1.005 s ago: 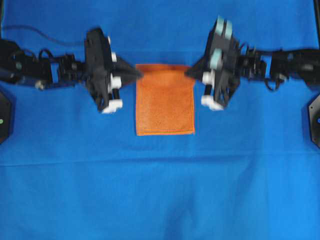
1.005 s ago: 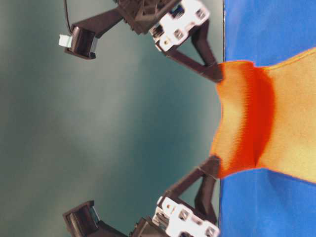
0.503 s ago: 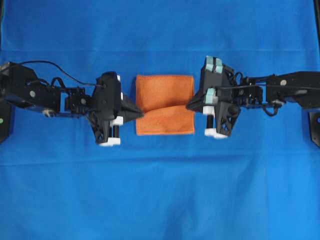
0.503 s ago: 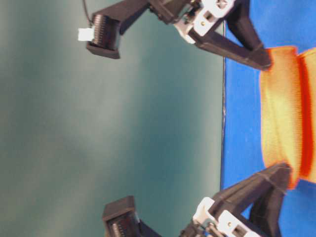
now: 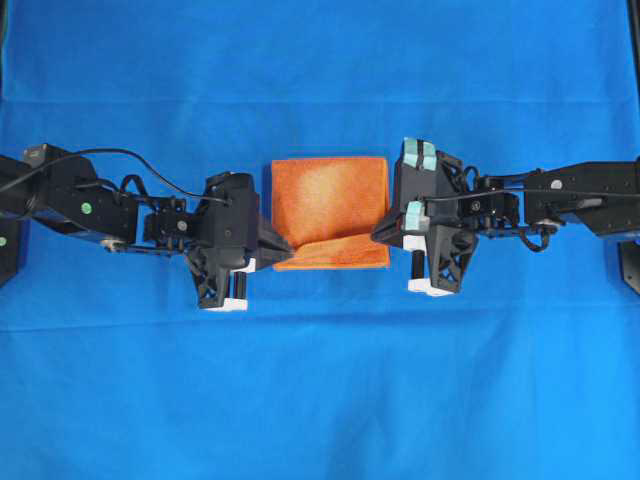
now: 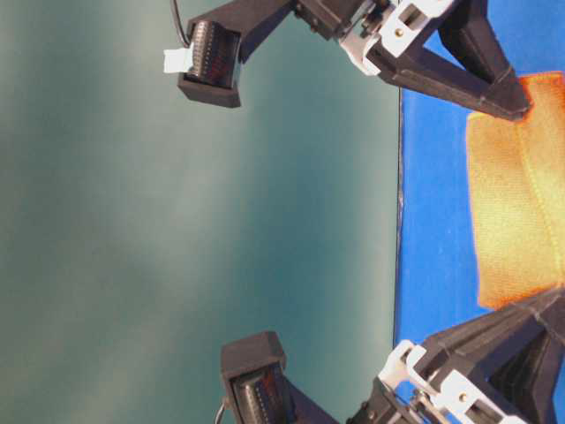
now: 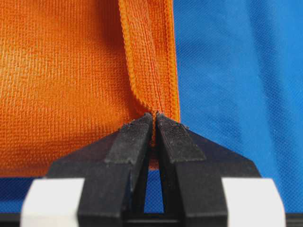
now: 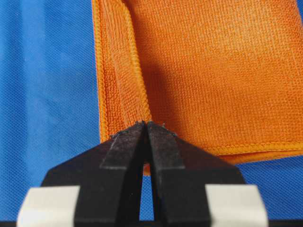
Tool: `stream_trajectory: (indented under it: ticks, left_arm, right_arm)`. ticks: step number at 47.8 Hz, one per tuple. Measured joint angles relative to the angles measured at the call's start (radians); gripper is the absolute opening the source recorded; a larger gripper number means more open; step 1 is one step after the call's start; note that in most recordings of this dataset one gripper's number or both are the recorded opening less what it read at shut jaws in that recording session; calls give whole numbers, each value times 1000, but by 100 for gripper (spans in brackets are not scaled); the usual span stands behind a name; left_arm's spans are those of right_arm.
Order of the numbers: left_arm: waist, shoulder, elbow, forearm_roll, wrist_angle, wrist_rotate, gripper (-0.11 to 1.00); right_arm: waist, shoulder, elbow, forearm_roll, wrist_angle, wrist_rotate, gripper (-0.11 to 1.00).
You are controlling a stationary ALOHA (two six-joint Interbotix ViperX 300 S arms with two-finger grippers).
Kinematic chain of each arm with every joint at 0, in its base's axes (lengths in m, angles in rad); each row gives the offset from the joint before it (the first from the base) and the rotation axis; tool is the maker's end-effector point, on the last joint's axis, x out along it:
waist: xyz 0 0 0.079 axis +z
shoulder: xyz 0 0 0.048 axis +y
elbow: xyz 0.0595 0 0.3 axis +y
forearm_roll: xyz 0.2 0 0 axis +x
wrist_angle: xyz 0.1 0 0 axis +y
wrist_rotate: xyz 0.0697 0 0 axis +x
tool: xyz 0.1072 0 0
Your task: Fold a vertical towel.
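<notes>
The orange towel [image 5: 330, 200] lies folded over on itself in the middle of the blue cloth. Its upper layer stops just short of the near hem, leaving a thin strip of lower layer [image 5: 335, 262] showing. My left gripper [image 5: 285, 248] is shut on the upper layer's left corner. In the left wrist view its fingertips [image 7: 154, 116] pinch the stitched hem of the towel [image 7: 61, 71]. My right gripper [image 5: 378, 235] is shut on the right corner. The right wrist view shows that gripper [image 8: 146, 124] clamping the hem of the towel [image 8: 218, 66]. The table-level view shows the towel [image 6: 516, 194] lying low and flat.
A large blue cloth [image 5: 320, 400] covers the whole table. Both black arms reach in from the sides, and a cable [image 5: 130, 155] runs over the left one. Black arm bases sit at the left edge [image 5: 8, 250] and the right edge [image 5: 630, 265].
Both grippers have moved toward the near edge and come down, carrying the towel's far edge over its lower half. The raised loop of cloth now lies flat as a fold.
</notes>
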Motion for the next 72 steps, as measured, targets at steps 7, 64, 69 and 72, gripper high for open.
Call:
stream_trajectory:
  ticks: [7, 64, 69, 72]
  left_arm:
    - [-2, 3, -6, 0, 0, 0, 3]
    - [34, -597, 112, 0, 273, 12, 64]
    - [44, -698, 173, 0, 252, 11, 64]
    - [48, -765, 209, 0, 247, 11, 64]
  right_arm:
    - [-2, 14, -5, 3, -2, 0, 3]
    - [-40, -541, 106, -60, 63, -12, 59]
    - [-43, -638, 144, -60, 63, -12, 59]
    - [-44, -693, 170, -60, 61, -12, 59]
